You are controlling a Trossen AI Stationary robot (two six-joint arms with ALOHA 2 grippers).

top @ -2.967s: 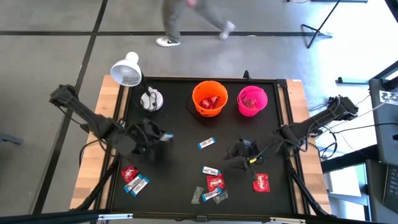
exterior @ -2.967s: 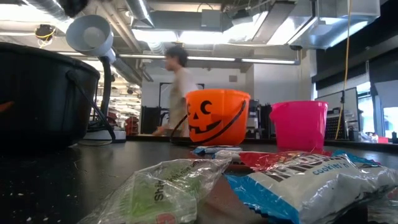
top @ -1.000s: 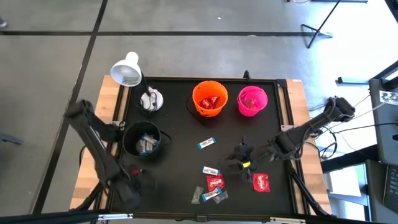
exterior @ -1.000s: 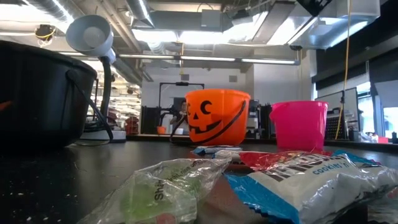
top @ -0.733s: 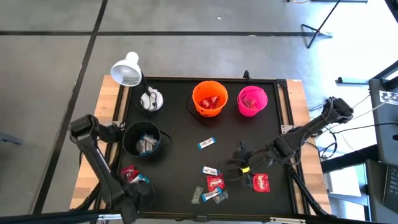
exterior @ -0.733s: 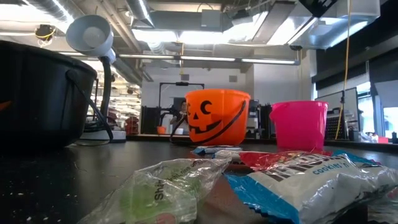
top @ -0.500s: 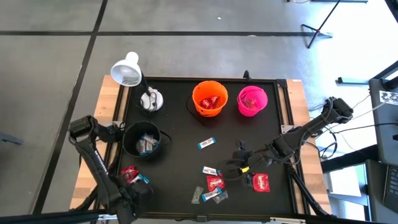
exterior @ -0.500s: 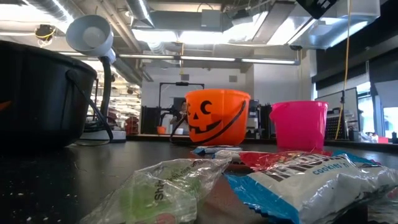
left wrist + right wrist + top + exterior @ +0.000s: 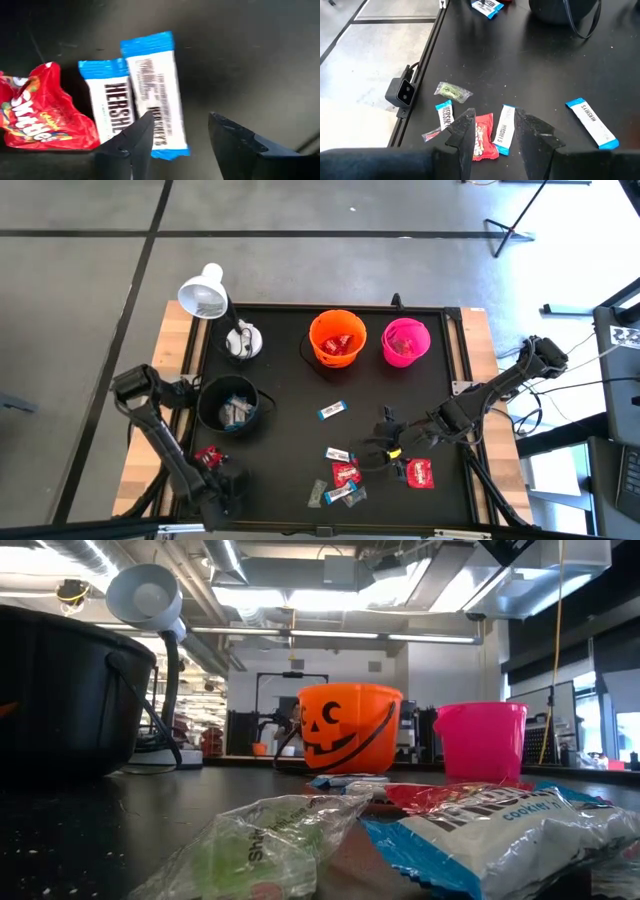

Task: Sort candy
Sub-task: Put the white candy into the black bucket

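I have the left end effector (image 9: 222, 488) at the lower left of the high view, fingers spread above two blue-and-white candy bars (image 9: 150, 92) beside a red pack (image 9: 42, 112), presumably lined up to pinch one. Toward the middle, the right end effector (image 9: 382, 450) hovers part-open over the loose candy (image 9: 340, 472) there, and at the far edge the orange bucket (image 9: 336, 338) and pink bucket (image 9: 405, 342) already hold sorted pieces, as does the black bucket (image 9: 228, 404)

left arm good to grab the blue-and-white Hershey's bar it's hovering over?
Probably yes. The left gripper hangs right above the blue-and-white bar with jaws open, nothing between them. A second bar lies flush beside it and may get caught.
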